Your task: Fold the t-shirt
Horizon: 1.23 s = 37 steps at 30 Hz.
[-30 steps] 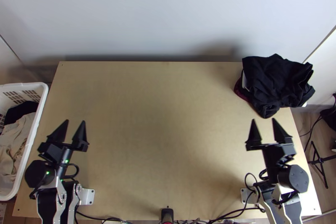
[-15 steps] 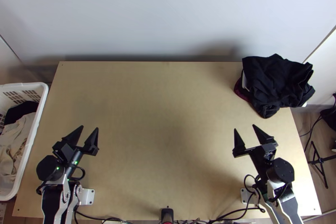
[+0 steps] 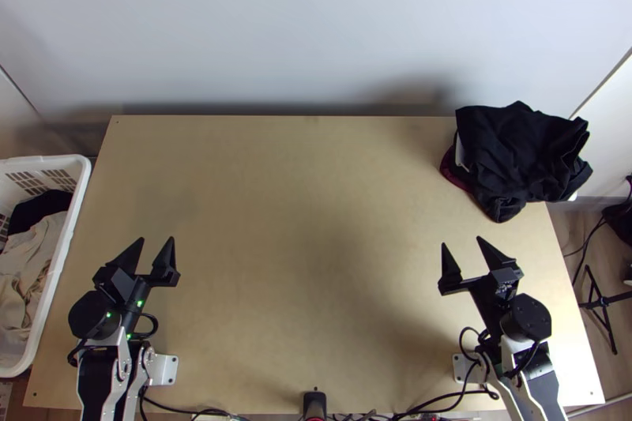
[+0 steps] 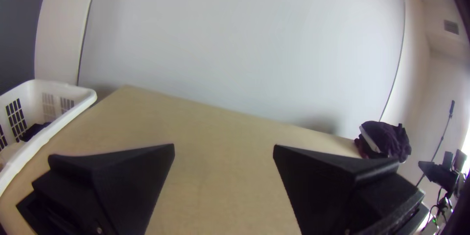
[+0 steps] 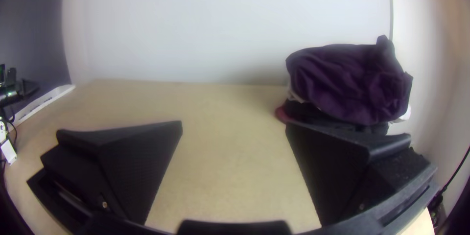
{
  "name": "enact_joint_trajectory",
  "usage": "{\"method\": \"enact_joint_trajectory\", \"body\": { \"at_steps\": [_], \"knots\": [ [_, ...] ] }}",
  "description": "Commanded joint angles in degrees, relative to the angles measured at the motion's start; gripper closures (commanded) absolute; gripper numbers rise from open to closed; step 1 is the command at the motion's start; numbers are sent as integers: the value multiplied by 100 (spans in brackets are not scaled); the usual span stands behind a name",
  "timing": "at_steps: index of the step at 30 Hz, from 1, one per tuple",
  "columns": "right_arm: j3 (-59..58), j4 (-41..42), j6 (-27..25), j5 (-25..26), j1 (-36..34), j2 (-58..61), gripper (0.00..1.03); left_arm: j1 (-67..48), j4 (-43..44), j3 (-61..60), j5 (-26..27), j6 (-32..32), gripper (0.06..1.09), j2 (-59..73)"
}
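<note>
A stack of dark cloth (image 3: pixel 521 156) lies bunched at the table's far right corner; whether a t-shirt is in it I cannot tell. The right wrist view has the same cloth (image 5: pixel 350 83), dark purple on top with a red piece beneath. My left gripper (image 3: pixel 156 241) stands open over the table's near left part, and its fingers hold nothing; in its wrist view the left gripper (image 4: pixel 224 148) has bare table between its fingers. My right gripper (image 3: pixel 462 242) is open at the near right, nearer to the cloth but apart from it; its wrist view gives the right gripper (image 5: pixel 234 123) empty too.
A white basket (image 3: pixel 67 239) with light and dark cloth inside stands along the table's left edge. Bare wooden tabletop (image 3: pixel 308 208) stretches between the arms. A white wall (image 3: pixel 316 26) rises behind the table. Cables run along the near edge.
Both grippers have come down nearer the tabletop since a second ago. The cloth stack has stayed put.
</note>
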Motion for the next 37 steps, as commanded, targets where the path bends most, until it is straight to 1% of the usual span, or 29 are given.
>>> {"method": "enact_joint_trajectory", "body": {
  "at_steps": [1, 3, 6, 8, 37],
  "knots": [
    [-7, -23, 10, -5, -45, 1, 5, 8, -75, -14, -144, 11, 10, -3],
    [-7, -23, 10, -5, -80, 1, 5, 8, -75, -14, -144, 11, 10, -3],
    [-16, -32, 10, -5, -537, 10, 5, 8, -75, -14, -144, 11, 10, -3],
    [-16, -32, 10, -5, -642, 1, 5, 8, -75, -14, -144, 11, 10, -3],
    [-16, -32, 10, -5, -625, 10, 5, 8, -75, -14, -144, 11, 10, -3]
  ]
}}
